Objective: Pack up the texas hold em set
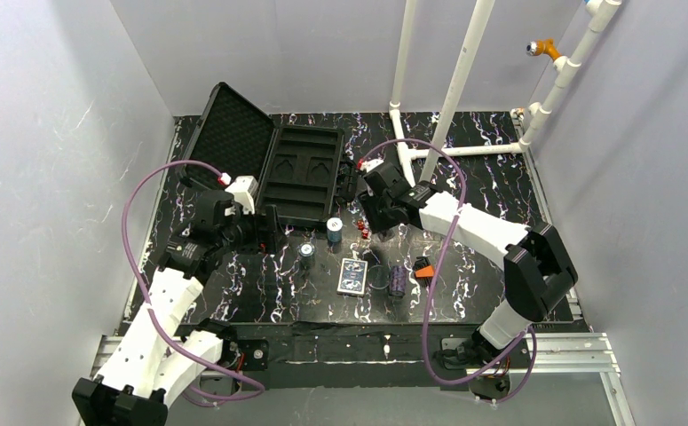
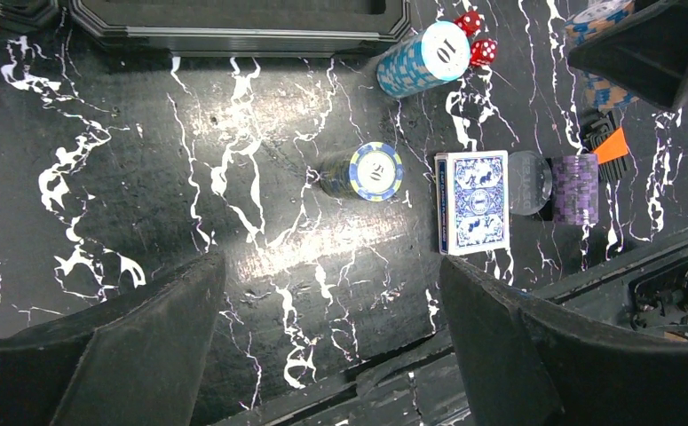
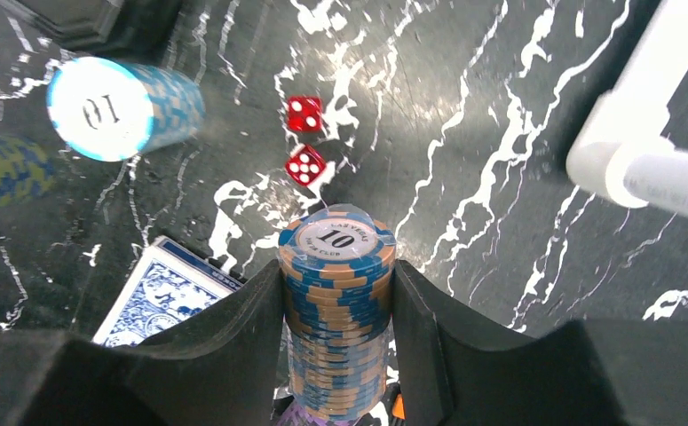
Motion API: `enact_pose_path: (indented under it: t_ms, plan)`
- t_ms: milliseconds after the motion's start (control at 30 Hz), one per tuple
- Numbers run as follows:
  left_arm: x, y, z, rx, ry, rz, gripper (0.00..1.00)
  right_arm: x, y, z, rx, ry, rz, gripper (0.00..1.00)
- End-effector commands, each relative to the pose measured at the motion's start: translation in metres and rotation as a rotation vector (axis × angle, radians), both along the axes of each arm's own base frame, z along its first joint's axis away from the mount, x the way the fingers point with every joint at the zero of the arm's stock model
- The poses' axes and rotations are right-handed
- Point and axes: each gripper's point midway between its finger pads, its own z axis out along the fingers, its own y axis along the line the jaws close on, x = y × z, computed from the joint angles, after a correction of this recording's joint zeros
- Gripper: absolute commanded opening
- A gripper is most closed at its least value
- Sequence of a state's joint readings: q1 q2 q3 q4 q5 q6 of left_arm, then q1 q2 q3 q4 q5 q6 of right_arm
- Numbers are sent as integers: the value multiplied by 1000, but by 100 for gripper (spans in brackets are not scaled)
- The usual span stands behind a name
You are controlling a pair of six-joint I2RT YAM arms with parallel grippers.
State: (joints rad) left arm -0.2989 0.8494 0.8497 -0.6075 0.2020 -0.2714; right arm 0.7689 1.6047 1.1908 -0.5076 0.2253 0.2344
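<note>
Grey walls box in a black marbled table (image 1: 491, 191); the open black case (image 1: 264, 160) sits at 11 o'clock. Left wrist: the left gripper (image 2: 329, 266) gapes wide, empty; a dark chip roll (image 2: 371, 171) lies centred, card deck (image 2: 473, 201) at 3 o'clock. Right wrist: the right gripper (image 3: 337, 275) pinches an orange-and-blue chip roll (image 3: 336, 240), red dice (image 3: 305, 165) at 12 o'clock.

Black white-veined table (image 2: 189, 160), open case (image 1: 304, 173) at back, teal roll (image 2: 420, 58) and dark roll (image 2: 362, 171) upright, two red dice (image 3: 304, 114), deck (image 2: 473, 201), clear disc (image 2: 529, 182) just beside purple roll (image 2: 575, 189), orange-black object (image 2: 611, 146).
</note>
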Motion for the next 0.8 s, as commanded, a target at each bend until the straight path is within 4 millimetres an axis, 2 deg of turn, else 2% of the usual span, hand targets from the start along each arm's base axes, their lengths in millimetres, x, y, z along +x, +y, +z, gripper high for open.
enact_pose_path:
  t_ms: [0,200,433,633,767]
  plan:
    - [0,7,10,26,-45,23,89,16,33,70,125,-163,127,11]
    - [0,12,14,34,-68,43,89,22,51,99,165,-230,201,9]
    - [0,19,20,45,-105,78,88,26,69,119,173,-281,308,3]
    - [-1,32,24,70,-143,145,88,22,102,139,236,-348,495,1]
    - [-11,45,31,87,-139,207,89,23,123,151,276,-405,610,1]
